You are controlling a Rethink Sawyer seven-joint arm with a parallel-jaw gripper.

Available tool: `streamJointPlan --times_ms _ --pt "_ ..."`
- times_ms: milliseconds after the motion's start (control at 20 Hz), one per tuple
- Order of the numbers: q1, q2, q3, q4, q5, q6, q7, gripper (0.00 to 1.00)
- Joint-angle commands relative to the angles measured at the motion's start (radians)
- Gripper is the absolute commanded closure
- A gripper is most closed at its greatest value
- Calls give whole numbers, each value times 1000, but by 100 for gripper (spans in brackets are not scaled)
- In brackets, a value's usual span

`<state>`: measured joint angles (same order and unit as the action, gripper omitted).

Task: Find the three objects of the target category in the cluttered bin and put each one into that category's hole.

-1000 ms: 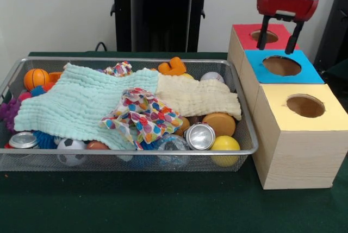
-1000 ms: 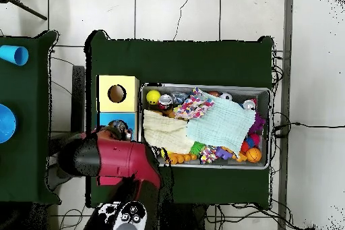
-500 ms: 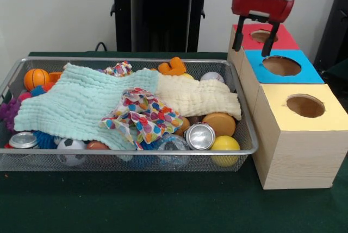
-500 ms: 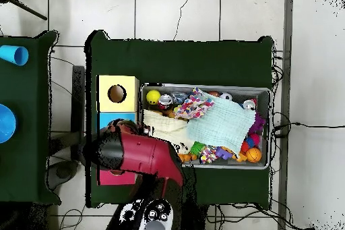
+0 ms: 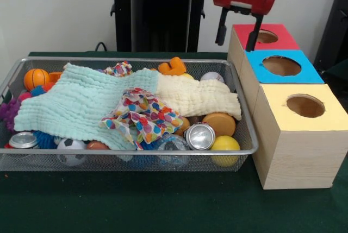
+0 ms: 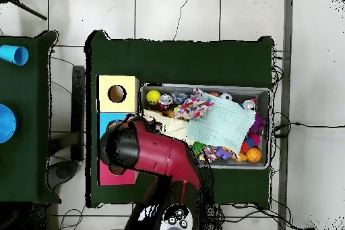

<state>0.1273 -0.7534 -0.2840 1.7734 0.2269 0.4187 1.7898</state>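
The wire mesh bin (image 5: 136, 152) lies left of three boxes; in the overhead view (image 6: 270, 126) it lies right of them. One printed cloth (image 5: 142, 114) lies loosely spread on the towels near the bin's front, also seen from overhead (image 6: 194, 106). A second printed cloth (image 5: 118, 69) sits at the far rim, also seen from overhead (image 6: 219, 153). A third is hidden. The yellow-topped box's hole (image 5: 305, 105) is nearest the camera and shows from overhead too (image 6: 116, 94). My gripper (image 5: 236, 33) hangs open and empty, high beside the red box, over the bin's far right corner.
A mint towel (image 5: 76, 105) and a cream towel (image 5: 196, 96) cover much of the bin, with balls, cans and a yellow ball (image 5: 225, 145) around them. The blue-topped box (image 5: 281, 65) and red-topped box (image 5: 265, 36) stand behind the yellow one. My arm (image 6: 151, 156) hides the gripper overhead.
My gripper has moved left in the front view and slightly up, from above the red and blue boxes to the bin's far right corner. It stays open and empty. The bin's contents have not moved.
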Motion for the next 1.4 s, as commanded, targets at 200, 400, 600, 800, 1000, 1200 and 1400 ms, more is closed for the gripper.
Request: streamJointPlan --times_ms 200,400,600,800,1000,1200,1400 --pt "-147 82 136 40 -129 2 -33 0" --pt "-185 112 163 42 -163 -28 -16 0" --pt "-209 128 179 43 -190 -50 9 0" --pt "-224 141 191 40 -213 -71 31 0" --pt "-245 154 207 29 -234 -82 36 0" --pt "-266 155 214 14 -260 -78 22 0" --pt "-301 162 220 -18 -300 -63 -13 0"
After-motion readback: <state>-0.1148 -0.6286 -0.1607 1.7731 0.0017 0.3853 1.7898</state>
